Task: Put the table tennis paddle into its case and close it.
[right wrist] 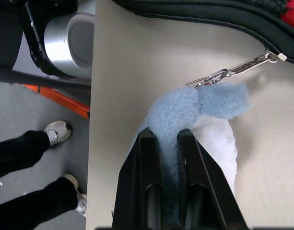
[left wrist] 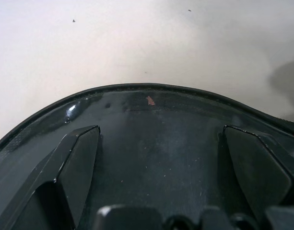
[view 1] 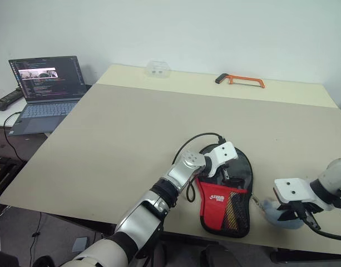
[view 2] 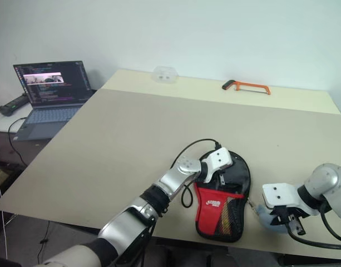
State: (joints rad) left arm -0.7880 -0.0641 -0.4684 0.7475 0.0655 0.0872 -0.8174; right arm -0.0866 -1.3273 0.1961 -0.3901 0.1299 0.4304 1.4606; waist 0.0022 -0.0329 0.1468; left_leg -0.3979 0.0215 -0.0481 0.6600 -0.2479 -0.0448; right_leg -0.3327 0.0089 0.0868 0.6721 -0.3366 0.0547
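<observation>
The case lies flat near the front edge of the counter, toward its right front corner, rounded black end pointing away from me and the red mesh-pocketed end hanging close to the edge. I judge it light and floppy: soft fabric with a raised piping rim, so it will sag and slide on this smooth tan surface unless one hand pins it while the other works. My left fingers are spread wide and rest over the black upper part of the case, which from the wrist looks slick and a little glossy, with a firm curved rim around it; pressing down there should hold it steady. My right fingers are pinched narrow on a fluffy pale blue charm, soft and compressible, linked by a small metal clip chain to the zip along the case's side. That charm looks like the natural thing to pull: plush gives a sure, non-slip hold, though the thin chain could twist. I cannot tell whether the paddle sits inside, since nothing of it shows. At the far edge lie an orange-framed hacksaw and a clear plastic box, well apart from my work.
</observation>
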